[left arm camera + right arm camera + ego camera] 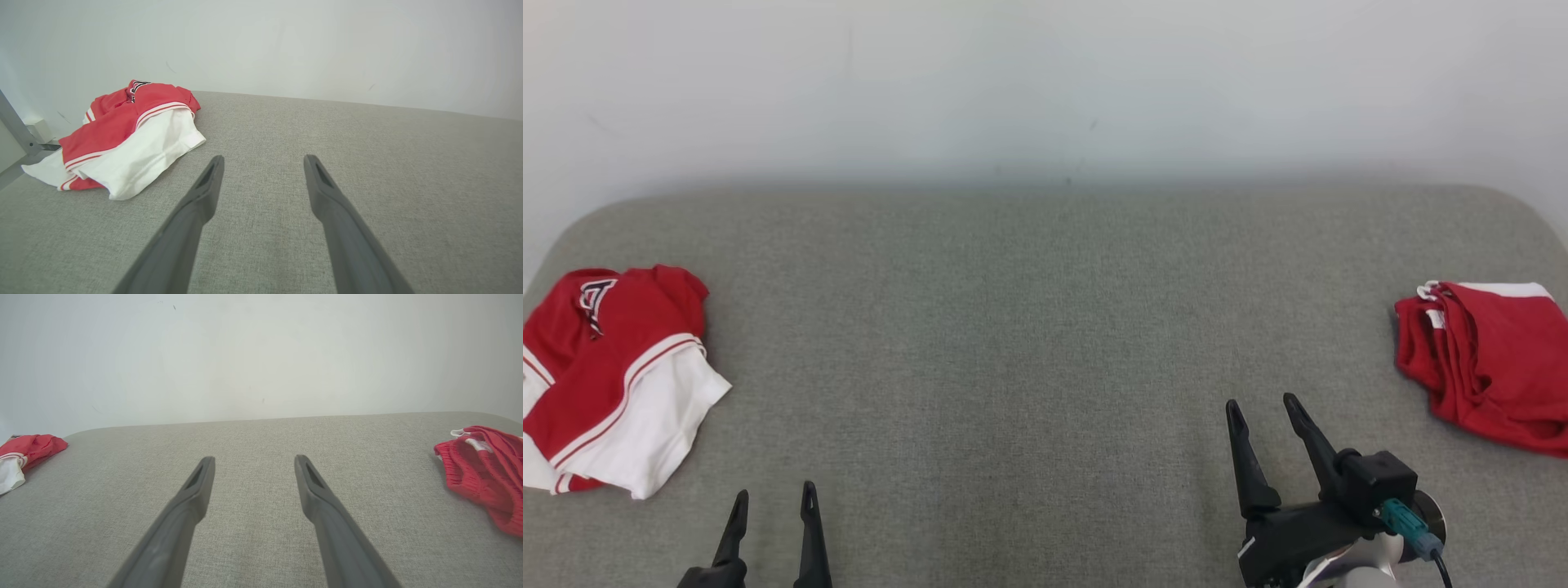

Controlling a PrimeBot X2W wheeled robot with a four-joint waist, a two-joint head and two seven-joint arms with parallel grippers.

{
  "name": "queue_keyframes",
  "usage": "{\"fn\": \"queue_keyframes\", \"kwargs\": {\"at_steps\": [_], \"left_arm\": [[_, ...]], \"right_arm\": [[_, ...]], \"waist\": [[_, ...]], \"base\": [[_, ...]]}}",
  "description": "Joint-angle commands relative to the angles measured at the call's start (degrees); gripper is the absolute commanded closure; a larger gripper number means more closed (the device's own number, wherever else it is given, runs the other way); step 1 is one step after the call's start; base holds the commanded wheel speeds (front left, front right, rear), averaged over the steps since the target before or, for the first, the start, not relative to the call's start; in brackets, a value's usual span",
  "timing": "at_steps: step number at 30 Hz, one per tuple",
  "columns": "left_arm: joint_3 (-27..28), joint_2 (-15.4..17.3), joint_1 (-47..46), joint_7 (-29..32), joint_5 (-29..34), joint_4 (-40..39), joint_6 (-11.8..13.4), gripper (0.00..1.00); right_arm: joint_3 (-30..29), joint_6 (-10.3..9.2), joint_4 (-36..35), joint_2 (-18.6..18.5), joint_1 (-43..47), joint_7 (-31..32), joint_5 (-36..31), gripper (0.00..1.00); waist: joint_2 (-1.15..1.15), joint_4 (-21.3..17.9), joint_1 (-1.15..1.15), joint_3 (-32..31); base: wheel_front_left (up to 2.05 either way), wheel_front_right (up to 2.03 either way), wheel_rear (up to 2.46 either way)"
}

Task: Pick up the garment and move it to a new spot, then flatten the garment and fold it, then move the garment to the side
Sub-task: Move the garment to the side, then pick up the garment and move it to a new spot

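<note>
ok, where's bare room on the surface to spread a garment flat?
The middle of the grey fabric surface is bare, from the red-and-white garment at the left end to the folded red garment at the right end, back to the wall. Crowded at both ends; the open left gripper and right gripper take the near edge.

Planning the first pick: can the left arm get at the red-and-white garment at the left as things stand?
Probably yes. The left end effector is open and empty, the red-and-white garment lies close by on its left, and nothing stands on the grey pad between them.
</note>
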Motion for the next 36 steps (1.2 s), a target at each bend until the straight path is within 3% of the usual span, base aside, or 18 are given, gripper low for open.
{"fn": "queue_keyframes", "kwargs": {"at_steps": [1,12,17,36], "left_arm": [[-0.2,-0.1,0.8,-0.2,-0.8,-0.1,0.3,0.00],[0.6,-0.1,1.5,-0.2,-0.9,-0.4,0.8,0.00],[1.3,-0.1,1.0,-0.2,-1.6,-0.4,1.5,0.00],[4.8,-0.1,1.5,-0.2,-1.5,0.2,1.6,0.00]], "right_arm": [[-0.3,-0.16,-0.4,0.1,1.3,0.0,-0.2,0.00],[-1.5,-0.16,-1.4,0.1,2.3,0.0,-1.2,0.00],[-1.5,-0.16,-1.4,0.1,2.3,0.0,-1.7,0.00],[4.4,-0.16,-0.2,0.1,-0.1,0.0,-3.0,0.00]], "waist": [[0.01,0.8,0.01,-1.7],[0.01,0.0,0.01,-1.9],[0.01,1.8,0.01,-1.5],[0.01,25.7,0.01,1.6]], "base": [[0.00,0.00,0.00],[0.00,0.00,0.00],[0.00,0.00,0.00],[0.00,0.00,0.00]]}}
